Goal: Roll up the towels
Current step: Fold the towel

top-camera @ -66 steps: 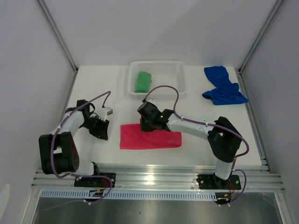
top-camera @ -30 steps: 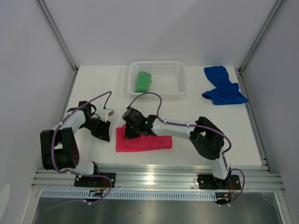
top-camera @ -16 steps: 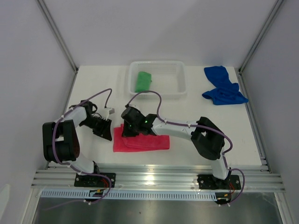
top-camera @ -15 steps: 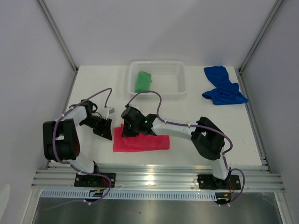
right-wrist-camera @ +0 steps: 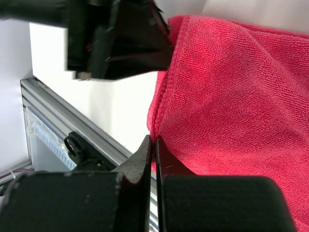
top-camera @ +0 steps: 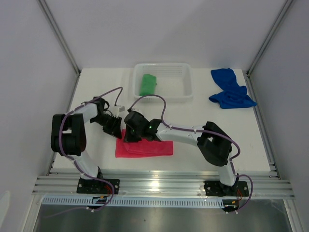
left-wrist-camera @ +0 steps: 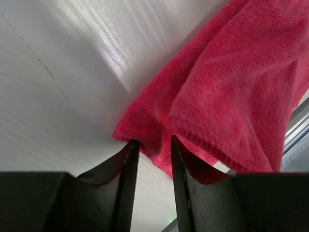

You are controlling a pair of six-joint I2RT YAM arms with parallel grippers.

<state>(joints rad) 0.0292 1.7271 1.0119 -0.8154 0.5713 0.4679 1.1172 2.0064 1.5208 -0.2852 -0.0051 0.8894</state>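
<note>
The pink-red towel (top-camera: 145, 148) lies folded in a flat strip near the table's front edge. My right gripper (top-camera: 129, 138) is shut on its left edge; in the right wrist view the closed tips (right-wrist-camera: 155, 139) pinch the hem of the towel (right-wrist-camera: 231, 96). My left gripper (top-camera: 116, 127) is open beside it. In the left wrist view a corner of the towel (left-wrist-camera: 231, 87) sits between the spread tips (left-wrist-camera: 152, 143). The green towel (top-camera: 147, 84) lies rolled in the basket. The blue towel (top-camera: 231, 89) is crumpled at the back right.
The white slotted basket (top-camera: 163, 66) stands at the back centre. An aluminium rail (top-camera: 159, 183) runs along the table's near edge, just below the towel. The two wrists are close together at the towel's left end, and the left gripper (right-wrist-camera: 116, 43) fills the right wrist view's upper left.
The pink-red towel has slid left with my right gripper on it. My left gripper has swung right from open table to the towel's left corner.
</note>
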